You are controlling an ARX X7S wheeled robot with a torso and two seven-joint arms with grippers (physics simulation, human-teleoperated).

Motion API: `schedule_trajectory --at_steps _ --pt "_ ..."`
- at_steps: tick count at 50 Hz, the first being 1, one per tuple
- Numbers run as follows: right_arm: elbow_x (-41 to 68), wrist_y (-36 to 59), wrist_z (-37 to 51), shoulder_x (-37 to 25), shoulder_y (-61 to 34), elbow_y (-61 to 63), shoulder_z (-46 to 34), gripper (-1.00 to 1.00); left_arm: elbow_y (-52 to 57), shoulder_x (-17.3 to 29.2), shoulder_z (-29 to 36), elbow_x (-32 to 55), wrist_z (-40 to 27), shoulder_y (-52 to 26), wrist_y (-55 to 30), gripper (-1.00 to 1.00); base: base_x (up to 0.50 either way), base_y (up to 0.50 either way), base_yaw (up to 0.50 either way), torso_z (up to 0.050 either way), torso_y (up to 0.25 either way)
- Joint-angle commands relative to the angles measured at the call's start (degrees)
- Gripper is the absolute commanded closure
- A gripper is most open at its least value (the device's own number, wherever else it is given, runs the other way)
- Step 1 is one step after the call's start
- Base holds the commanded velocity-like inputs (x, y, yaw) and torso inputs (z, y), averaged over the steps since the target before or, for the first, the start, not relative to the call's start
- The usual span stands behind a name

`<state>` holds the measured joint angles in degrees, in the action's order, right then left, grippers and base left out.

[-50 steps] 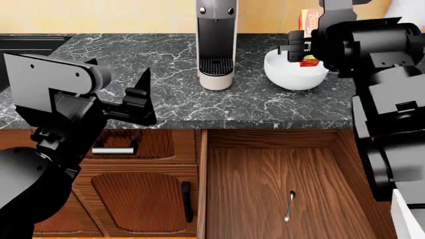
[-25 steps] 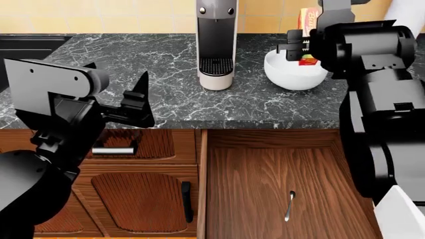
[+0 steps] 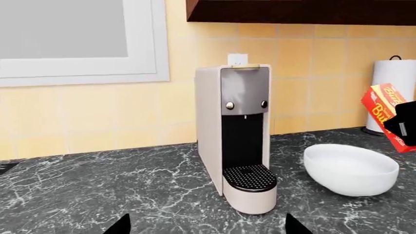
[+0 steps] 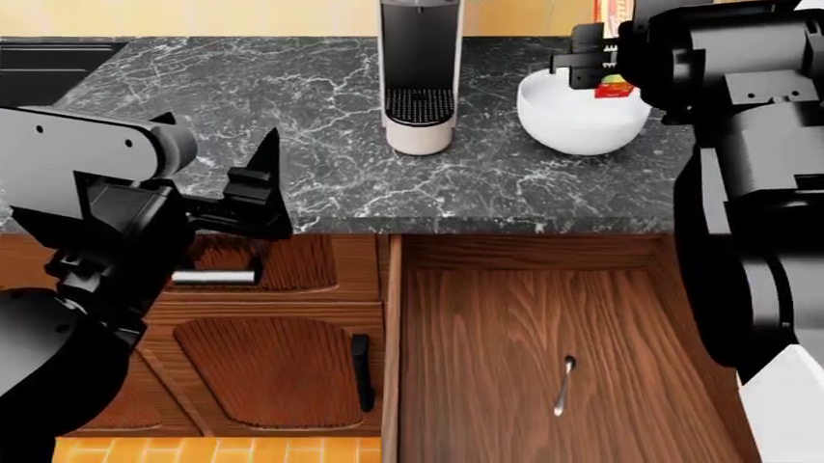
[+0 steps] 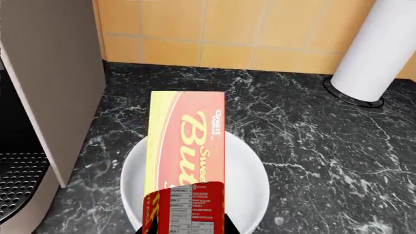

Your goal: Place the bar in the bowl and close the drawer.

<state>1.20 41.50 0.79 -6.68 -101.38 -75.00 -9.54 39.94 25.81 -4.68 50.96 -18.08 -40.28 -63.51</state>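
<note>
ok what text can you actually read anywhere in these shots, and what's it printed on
"Bu": large yellow script on the red front of the bar, cut off by the folded wrapper; the left wrist view shows "Bu" too.
"Great Value": small white words at the bar's upper end, only just legible.
"Swee": small white script beside the big letters, cut off.
Folded red panel at the bar's end: white fine print, too small to read.
Coffee machine, bowl, paper-towel roll: no text.

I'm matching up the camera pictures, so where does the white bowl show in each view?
Left wrist view: the bowl sits low at the right, beside the coffee machine.
Head view: bowl at upper right, right of the machine.
Right wrist view: bowl bottom centre, under the bar.
Shared landmark: the coffee machine.
</note>
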Motion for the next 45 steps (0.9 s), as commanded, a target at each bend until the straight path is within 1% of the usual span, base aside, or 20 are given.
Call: schedule_trajectory --at_steps 1,11,33,45 --pt "-1.13 -0.16 -0.66 0.07 -0.67 0.03 -0.42 1.00 0.30 0.39 0.22 0.02 0.31 0.01 0.86 -1.00 0.00 0.00 0.00 0.001 -0.250" --pt "-1.10 0.11 -0.79 0.16 -1.15 0.03 -0.52 1.00 0.35 0.44 0.16 0.18 0.36 0.68 1.52 -1.00 0.00 0.00 0.00 0.001 -0.239" --pt "-1.11 0.49 -0.91 -0.26 -5.58 0.04 -0.45 1.00 0.29 0.33 -0.98 2.57 -1.13 -0.29 0.59 -1.00 0.00 0.00 0.00 0.000 0.000" --pt "-0.99 -1.76 0.06 -0.04 -4.76 0.03 -0.10 1.00 0.18 0.64 -0.71 2.18 -0.82 0.39 1.54 -1.00 0.00 0.00 0.00 0.000 0.001"
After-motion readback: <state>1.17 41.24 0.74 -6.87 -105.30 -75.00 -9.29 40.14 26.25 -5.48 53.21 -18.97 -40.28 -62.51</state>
